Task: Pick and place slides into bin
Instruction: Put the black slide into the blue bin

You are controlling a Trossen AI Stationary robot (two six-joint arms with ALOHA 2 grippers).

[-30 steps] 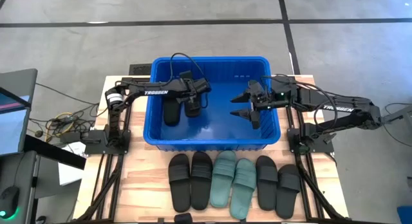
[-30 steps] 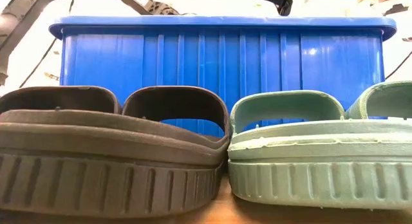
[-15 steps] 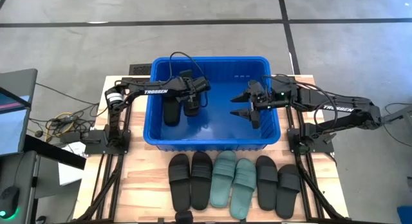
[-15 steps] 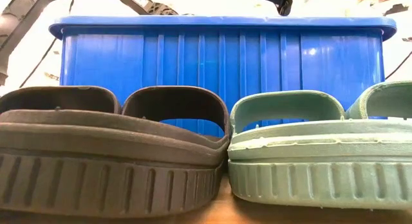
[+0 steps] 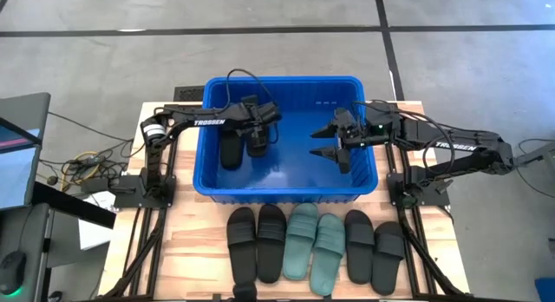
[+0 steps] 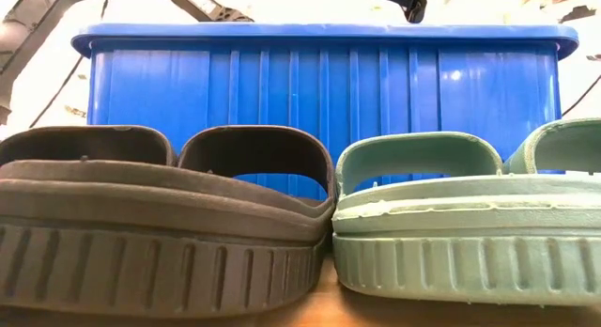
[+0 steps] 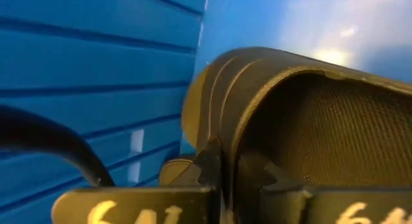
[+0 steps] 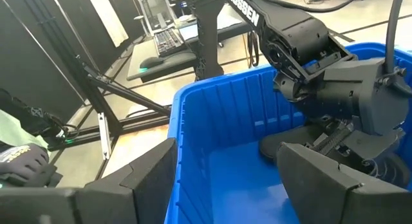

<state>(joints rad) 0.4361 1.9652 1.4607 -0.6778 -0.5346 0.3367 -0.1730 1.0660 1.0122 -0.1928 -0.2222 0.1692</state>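
Note:
The blue bin [image 5: 360, 176] stands at the table's far middle. My left gripper [image 5: 258, 135] reaches into the bin's left half and is shut on a black slide [image 7: 309, 121]. A second black slide [image 5: 230, 152] lies on the bin floor just left of it. My right gripper [image 5: 332, 144] hangs open and empty over the bin's right half. Its fingers [image 8: 148, 176] stand wide apart in the right wrist view. Several slides lie in a row on the table in front of the bin, black ones [image 5: 242, 246] at the sides and two teal ones [image 5: 301, 241] in the middle. My left gripper pinches the black slide's raised edge [image 7: 229, 161] between its two fingers [image 7: 210, 165]. The fingers come from the table's left, slanting down into the bin. In the high view the gripper covers most of the slide. Whether the slide rests on the bin floor cannot be told.
The bin's tall ribbed wall [image 6: 319, 101] stands behind the row of slides. A black slide [image 6: 160, 224] and a teal one [image 6: 460, 224] fill the low view. Bare wood shows at the table's near corners [image 5: 186, 267]. A monitor [image 5: 17, 154] stands beyond the left edge.

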